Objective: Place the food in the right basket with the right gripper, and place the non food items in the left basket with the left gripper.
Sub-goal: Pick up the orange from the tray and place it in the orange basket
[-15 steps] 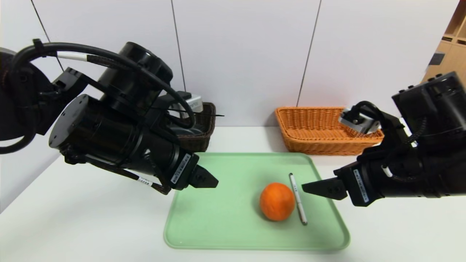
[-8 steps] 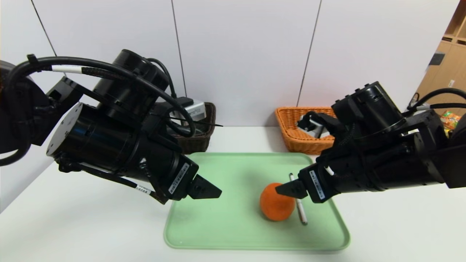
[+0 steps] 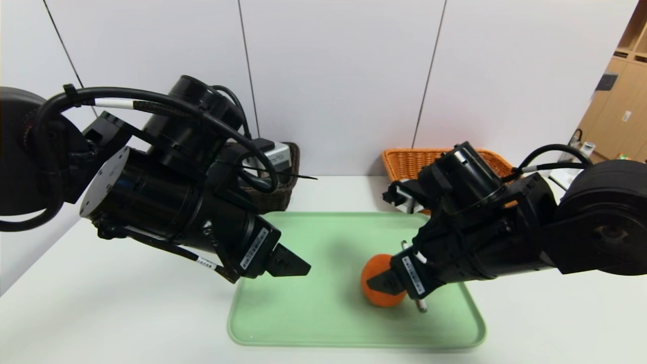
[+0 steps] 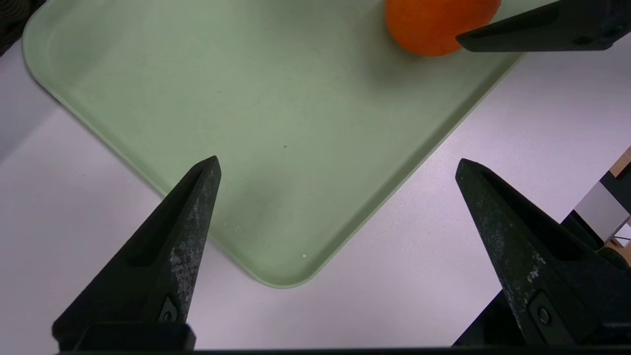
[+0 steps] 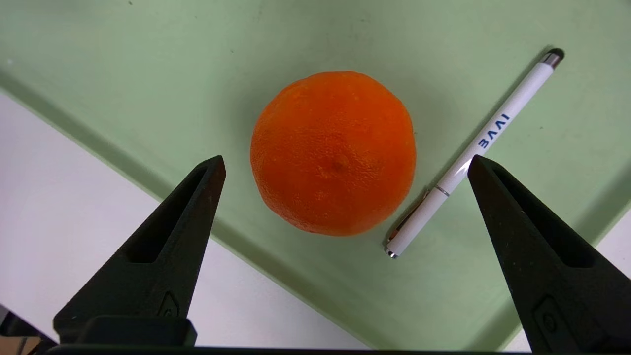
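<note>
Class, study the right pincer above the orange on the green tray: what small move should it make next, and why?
Probably lower the right pincer a little further, then close. It is open and roughly centred over the orange, not yet touching it. The pen lies close beside on the tray, so one finger should avoid it.

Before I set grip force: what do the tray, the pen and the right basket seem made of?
Green tray: probably moulded plastic, matte, with a smooth rolled rim. White pen: glossy plastic barrel with printed lettering and shiny, likely metal, clip and tips. Orange-tan basket: woven wicker or rattan, shown by its ribbed weave.
</note>
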`<state>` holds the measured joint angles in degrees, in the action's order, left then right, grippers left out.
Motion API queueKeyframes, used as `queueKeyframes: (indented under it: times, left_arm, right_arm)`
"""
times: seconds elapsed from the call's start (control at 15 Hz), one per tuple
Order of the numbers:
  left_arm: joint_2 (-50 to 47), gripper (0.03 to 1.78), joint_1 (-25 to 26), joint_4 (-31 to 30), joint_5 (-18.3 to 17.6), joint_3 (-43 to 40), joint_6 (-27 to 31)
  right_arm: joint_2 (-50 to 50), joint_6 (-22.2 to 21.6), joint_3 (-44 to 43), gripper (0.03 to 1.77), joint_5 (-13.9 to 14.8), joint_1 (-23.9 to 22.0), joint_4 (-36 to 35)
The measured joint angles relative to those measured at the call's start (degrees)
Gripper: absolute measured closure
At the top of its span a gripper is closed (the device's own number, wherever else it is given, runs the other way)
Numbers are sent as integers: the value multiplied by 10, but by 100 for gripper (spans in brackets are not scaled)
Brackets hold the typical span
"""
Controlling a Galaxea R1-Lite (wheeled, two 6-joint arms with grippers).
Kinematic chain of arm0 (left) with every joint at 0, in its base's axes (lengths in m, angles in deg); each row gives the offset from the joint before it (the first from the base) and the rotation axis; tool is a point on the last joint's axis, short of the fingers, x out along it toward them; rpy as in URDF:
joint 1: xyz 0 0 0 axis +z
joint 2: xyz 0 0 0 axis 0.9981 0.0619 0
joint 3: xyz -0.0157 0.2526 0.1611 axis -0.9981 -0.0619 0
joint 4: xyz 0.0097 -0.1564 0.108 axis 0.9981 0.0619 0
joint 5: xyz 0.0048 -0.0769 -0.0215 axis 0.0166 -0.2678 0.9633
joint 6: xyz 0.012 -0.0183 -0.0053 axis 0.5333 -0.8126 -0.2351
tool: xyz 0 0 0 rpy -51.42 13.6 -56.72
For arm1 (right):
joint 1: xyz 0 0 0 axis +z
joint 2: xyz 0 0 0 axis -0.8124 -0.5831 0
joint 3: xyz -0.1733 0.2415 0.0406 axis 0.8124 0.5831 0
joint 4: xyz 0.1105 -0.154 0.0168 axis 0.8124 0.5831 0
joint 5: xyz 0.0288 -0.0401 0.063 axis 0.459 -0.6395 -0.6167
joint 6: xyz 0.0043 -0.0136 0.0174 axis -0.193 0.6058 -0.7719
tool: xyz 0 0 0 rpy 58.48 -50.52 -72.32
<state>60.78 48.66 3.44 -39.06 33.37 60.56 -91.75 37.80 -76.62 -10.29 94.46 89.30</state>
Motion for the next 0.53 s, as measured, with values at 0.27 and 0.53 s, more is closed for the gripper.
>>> queueKeyframes:
  times: [0.27,0.53]
  left_arm:
    - [4,12,0,-5,2,0,0]
    - [4,12,0,-5,2,1,1]
  right_arm:
    - [-27,3,0,10,6,13,0]
    - [-46,5,-1,49,6,18,-2]
